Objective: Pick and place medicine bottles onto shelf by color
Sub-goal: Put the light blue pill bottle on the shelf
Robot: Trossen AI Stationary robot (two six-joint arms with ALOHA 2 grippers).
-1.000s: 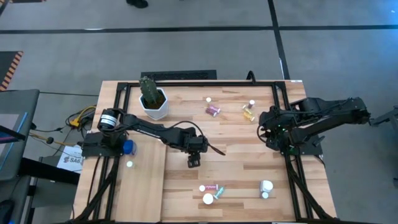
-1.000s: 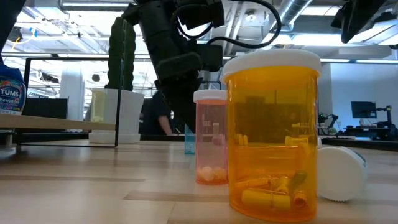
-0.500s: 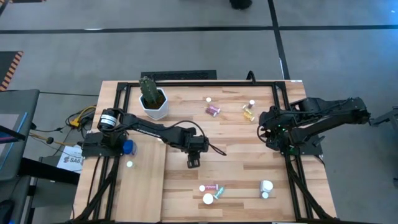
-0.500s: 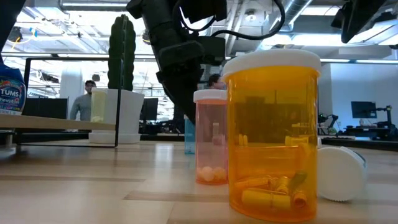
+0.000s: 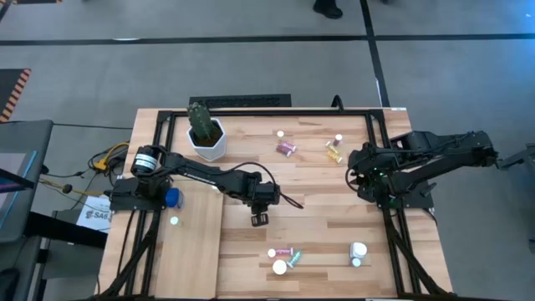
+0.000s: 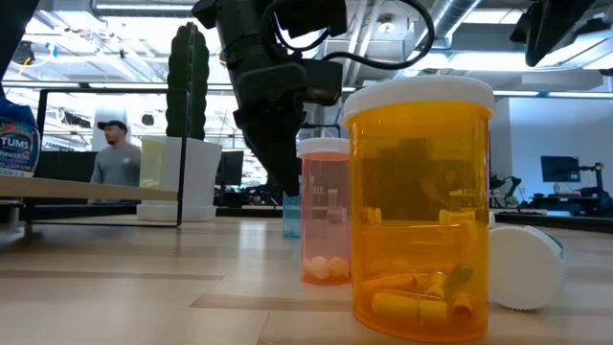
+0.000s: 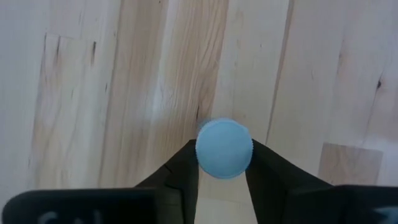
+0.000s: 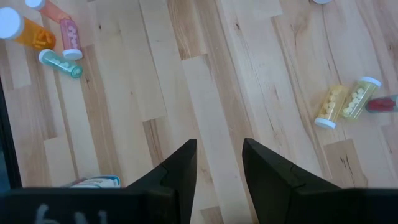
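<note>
Gripping a small blue-capped bottle (image 7: 224,149) snugly, the left claw (image 5: 259,219) next lets it go; right claw (image 8: 217,163) waits, parted, empty.

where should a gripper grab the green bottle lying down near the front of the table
Across the middle of its body, coming straight down from above. The green bottle lies on its side, so its round sides face outward. Set the fingers crosswise to its length, mindful of the pink bottle close alongside and the big white cap.

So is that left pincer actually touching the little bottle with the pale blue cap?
Touching. The left wrist view shows the left pincer with both dark fingers pressed against the sides of the bottle's blue cap, no gap.
</note>
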